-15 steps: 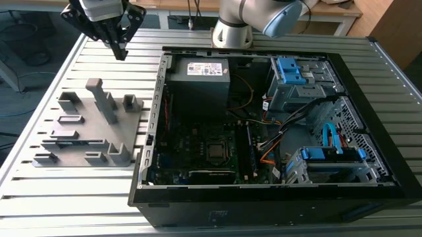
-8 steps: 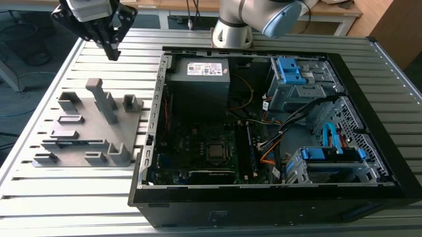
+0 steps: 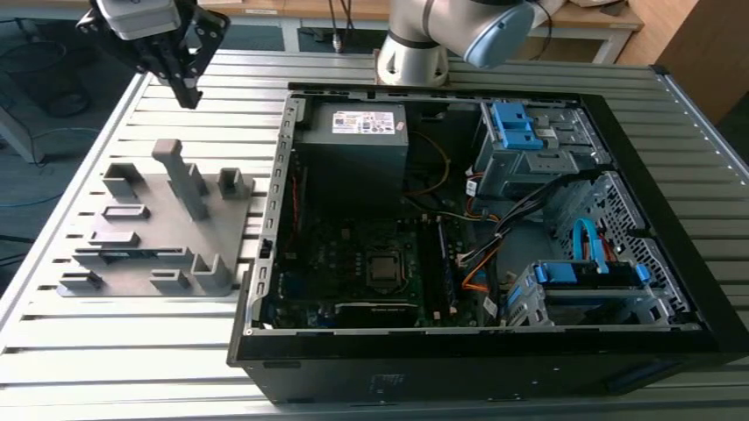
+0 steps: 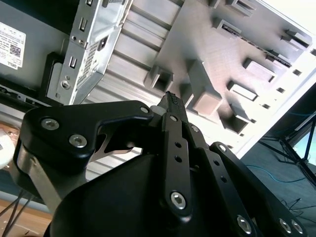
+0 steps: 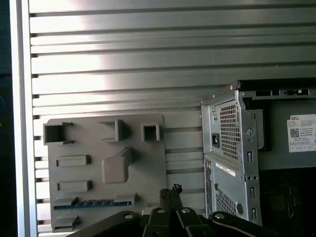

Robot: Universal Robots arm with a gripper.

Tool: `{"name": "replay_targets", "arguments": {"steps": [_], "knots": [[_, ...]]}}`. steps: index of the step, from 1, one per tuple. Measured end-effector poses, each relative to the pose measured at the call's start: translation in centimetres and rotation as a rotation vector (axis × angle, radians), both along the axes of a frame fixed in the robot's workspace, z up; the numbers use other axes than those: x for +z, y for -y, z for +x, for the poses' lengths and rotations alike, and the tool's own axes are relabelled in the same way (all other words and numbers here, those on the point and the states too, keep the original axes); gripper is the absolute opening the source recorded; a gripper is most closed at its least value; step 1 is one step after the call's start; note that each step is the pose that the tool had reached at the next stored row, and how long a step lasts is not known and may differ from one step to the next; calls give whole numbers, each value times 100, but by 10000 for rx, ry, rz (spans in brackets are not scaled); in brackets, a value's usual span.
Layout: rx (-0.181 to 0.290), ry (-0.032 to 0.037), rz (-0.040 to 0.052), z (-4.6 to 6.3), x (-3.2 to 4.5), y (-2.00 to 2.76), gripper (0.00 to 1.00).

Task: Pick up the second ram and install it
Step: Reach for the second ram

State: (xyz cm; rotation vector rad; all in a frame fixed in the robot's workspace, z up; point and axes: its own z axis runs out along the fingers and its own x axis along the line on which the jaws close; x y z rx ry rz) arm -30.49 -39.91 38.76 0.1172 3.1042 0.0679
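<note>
While the gripper (image 3: pixel 186 96) hangs above the slatted table (image 3: pixel 117 351) near its far corner on the exterior view's left, its fingers look pressed together with nothing pinched, though the exterior view is too coarse to be sure. The second ram (image 3: pixel 129 254) sits edge-on in a long slot of the grey fixture (image 3: pixel 234 228), well apart from the gripper. Just beside the fixture on the exterior view's right is the open PC case (image 3: pixel 468 351), lying on its side, with the power supply (image 3: pixel 351 149) and motherboard (image 3: pixel 351 254) exposed. The arm base (image 3: pixel 412 53) stands behind the case. Nothing lies between gripper and fixture.

The first wrist view shows the second ram (image 5: pixel 94 203) as a thin blue strip in the fixture (image 5: pixel 148 163), with the gripper (image 5: pixel 170 191) tips nearby in frame and the case's rear panel (image 5: pixel 232 138) alongside. The second wrist view shows the gripper (image 4: pixel 171 98) close up, over the fixture's (image 4: pixel 207 44) raised blocks.
</note>
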Motion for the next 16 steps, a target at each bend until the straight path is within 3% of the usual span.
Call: {"name": "replay_targets", "arguments": {"steps": [9,16], "knots": [[-1,-1,0,-171,-26,0,10],[-1,-1,-1,-272,-143,5,10]]}}
